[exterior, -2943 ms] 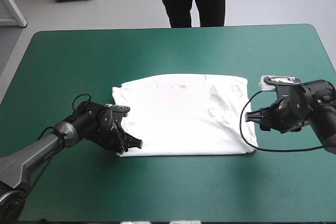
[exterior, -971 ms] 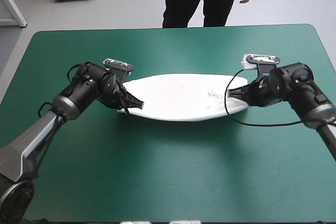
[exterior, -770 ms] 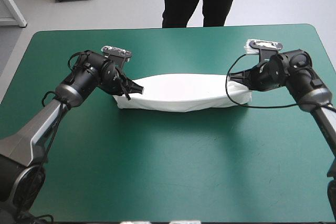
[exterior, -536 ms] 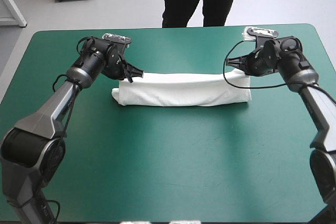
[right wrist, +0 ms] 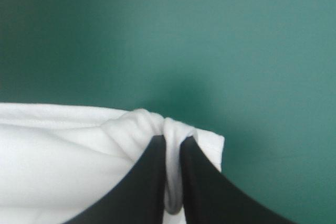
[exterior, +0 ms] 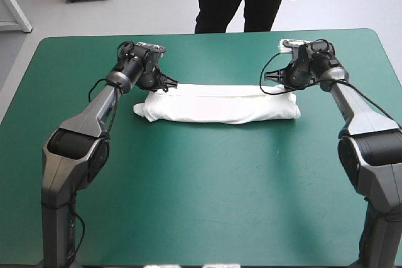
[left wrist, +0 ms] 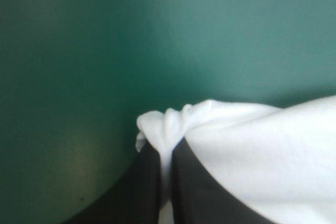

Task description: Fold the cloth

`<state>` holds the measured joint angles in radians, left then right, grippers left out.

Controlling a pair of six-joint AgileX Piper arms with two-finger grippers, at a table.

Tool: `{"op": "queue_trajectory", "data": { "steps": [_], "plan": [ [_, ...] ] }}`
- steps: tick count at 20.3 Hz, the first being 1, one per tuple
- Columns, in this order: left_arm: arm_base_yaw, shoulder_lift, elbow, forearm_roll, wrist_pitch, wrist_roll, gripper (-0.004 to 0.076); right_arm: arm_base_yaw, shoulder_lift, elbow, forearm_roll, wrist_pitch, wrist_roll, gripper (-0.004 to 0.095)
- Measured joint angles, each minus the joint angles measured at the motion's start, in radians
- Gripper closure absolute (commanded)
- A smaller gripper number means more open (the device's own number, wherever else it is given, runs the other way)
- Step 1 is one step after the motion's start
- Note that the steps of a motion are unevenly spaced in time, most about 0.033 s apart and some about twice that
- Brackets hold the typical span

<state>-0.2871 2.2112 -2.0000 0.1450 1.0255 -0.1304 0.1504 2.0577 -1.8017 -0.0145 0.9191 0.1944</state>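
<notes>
Spanning the far half of the surface (exterior: pixel 201 205), the T-shirt (exterior: pixel 217 103) lay as a long, narrow folded band. It ran parallel to the far edge, roughly centred between the left and right edges and well apart from every corner. The band rested on the teal-green cover along its whole length. Its side toward the near edge was a rounded fold, and the gathered edges lay on its far side.

The left tool (exterior: pixel 164 85) sat at the band's far-left corner and the right tool (exterior: pixel 279 83) at its far-right corner, both low at the cloth. Holding both corners at once was judged to keep the upper layer square over the lower one and the far edge straight.

Each tool was all but closed on the T-shirt. The wrist views showed a pinch of white fabric bunched between the black fingers (left wrist: pixel 149 182), with bare cover ahead of the tips. The remainder of the cloth extended from each tool toward the other. A grip this close to the corners was judged to leave little loose fabric to shift at release.
</notes>
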Motion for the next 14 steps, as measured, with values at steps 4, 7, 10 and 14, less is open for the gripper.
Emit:
{"op": "queue_trajectory", "data": {
  "steps": [4,7,10,14],
  "plan": [
    [0.0,0.012,-0.006,-0.03,0.004,0.017,0.0255,0.0,0.008,-0.004,0.027,0.002,-0.033,0.0287],
    [0.001,0.012,-0.057,-0.037,0.075,0.022,0.0221,-0.001,-0.005,-0.007,0.028,0.01,-0.028,0.0375],
    [0.001,-0.01,-0.093,-0.032,0.143,0.025,0.0225,-0.001,-0.059,-0.007,0.026,0.042,-0.018,0.0443],
    [0.001,-0.109,-0.099,-0.064,0.183,0.026,0.0432,-0.009,-0.172,-0.007,0.023,0.065,-0.016,0.0469]
  ]
}}
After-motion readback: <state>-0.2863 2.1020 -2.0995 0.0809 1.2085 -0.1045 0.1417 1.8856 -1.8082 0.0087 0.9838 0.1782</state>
